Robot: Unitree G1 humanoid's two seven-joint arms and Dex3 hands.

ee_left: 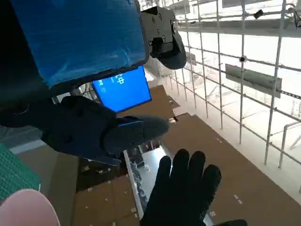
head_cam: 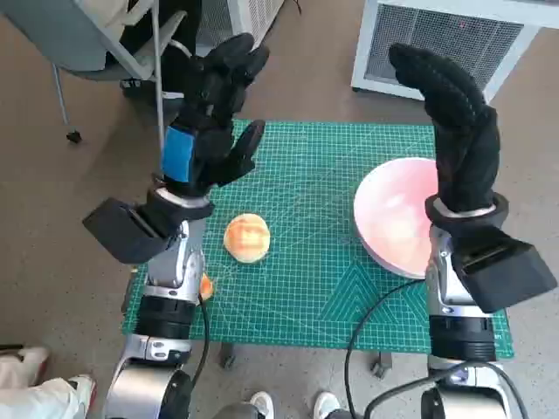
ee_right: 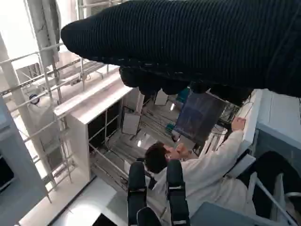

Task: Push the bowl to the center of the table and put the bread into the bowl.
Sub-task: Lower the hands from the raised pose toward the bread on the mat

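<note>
Holding both arms raised, nothing gripped | left robot hand empty, fingers spread, above counter far edge | bread lies left of centre, untouched | pink bowl sits at right edge, your push not yet started | right robot hand empty, fingers together, above bowl, likely staged to push.

The head camera is looking steeply down on the green mat from close above, taking in both raised hands. The left wrist camera is sitting behind the left hand, facing up and outward into the room, and is also catching the right hand. The right wrist camera is looking past the glove toward a seated person.
</note>
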